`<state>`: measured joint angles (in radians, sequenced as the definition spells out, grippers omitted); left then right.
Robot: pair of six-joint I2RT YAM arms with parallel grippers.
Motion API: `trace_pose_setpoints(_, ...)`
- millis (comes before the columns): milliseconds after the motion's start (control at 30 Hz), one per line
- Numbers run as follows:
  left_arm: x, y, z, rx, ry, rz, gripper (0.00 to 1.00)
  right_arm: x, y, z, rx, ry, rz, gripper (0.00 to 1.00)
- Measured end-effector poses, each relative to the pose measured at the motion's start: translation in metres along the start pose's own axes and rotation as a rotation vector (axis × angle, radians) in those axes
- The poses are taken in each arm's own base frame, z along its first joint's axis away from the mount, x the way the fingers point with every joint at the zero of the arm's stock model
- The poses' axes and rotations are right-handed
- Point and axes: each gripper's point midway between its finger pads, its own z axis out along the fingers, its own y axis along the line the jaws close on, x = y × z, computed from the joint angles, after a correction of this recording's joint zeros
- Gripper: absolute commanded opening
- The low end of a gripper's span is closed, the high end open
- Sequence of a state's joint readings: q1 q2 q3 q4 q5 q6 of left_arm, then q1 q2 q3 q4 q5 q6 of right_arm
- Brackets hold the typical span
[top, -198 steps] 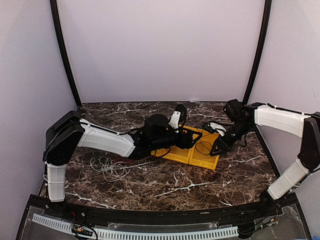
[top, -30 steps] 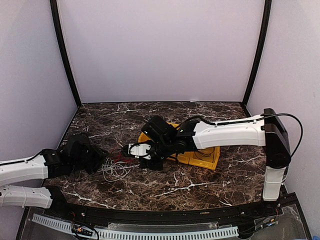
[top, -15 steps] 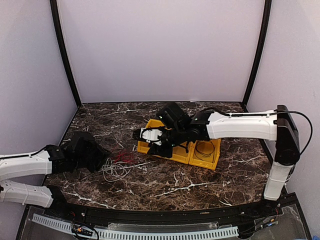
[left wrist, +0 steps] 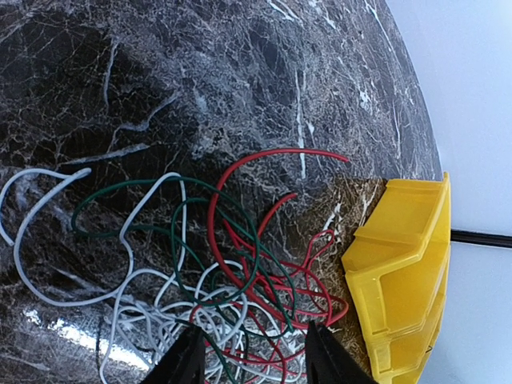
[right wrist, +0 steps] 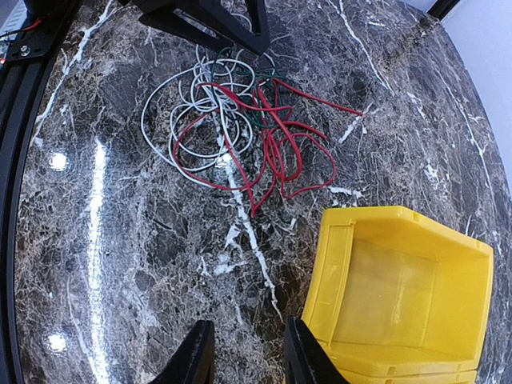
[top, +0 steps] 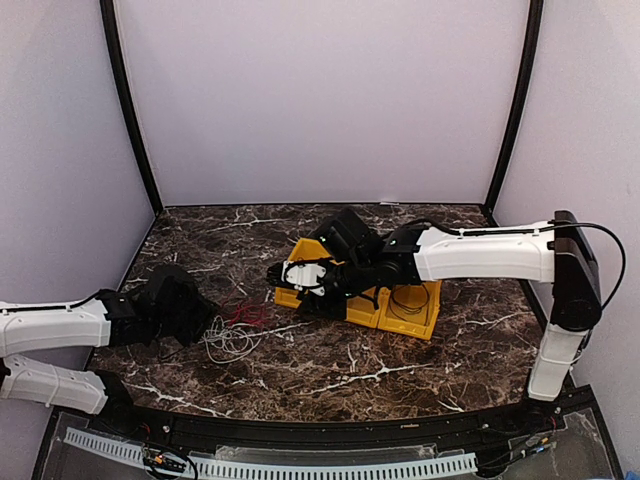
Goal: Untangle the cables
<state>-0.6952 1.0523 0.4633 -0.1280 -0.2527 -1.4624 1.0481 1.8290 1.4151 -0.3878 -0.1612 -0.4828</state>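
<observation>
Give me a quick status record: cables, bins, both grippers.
tangle: white cable, red cable and green cable knotted together on the marble table
black cable: apart, in the right yellow bin
left yellow bin: visible part empty
left gripper: open, at the tangle's edge, nothing held
right gripper: open, empty, above bare marble beside the left bin

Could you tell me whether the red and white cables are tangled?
Tangled: the red cable and white cable interloop in one pile.

Bottom of cables (left wrist: 240, 316), seemingly off-frame
</observation>
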Motion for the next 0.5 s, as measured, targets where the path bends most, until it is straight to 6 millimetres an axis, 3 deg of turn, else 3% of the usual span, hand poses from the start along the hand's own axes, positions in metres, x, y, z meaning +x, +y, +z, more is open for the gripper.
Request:
trace_pose_setpoints(300, -0.004, -0.001, 0.002, 0.008, -0.024, 0.014, 0.15, 0.0, 0.001, 0.0, -0.003, -0.002, 0.002, 0.32)
trace_pose_setpoints(500, -0.01, -0.004, 0.003, 0.019, -0.047, 0.033, 0.05, 0.0, 0.001, 0.0, -0.003, -0.001, 0.002, 0.32)
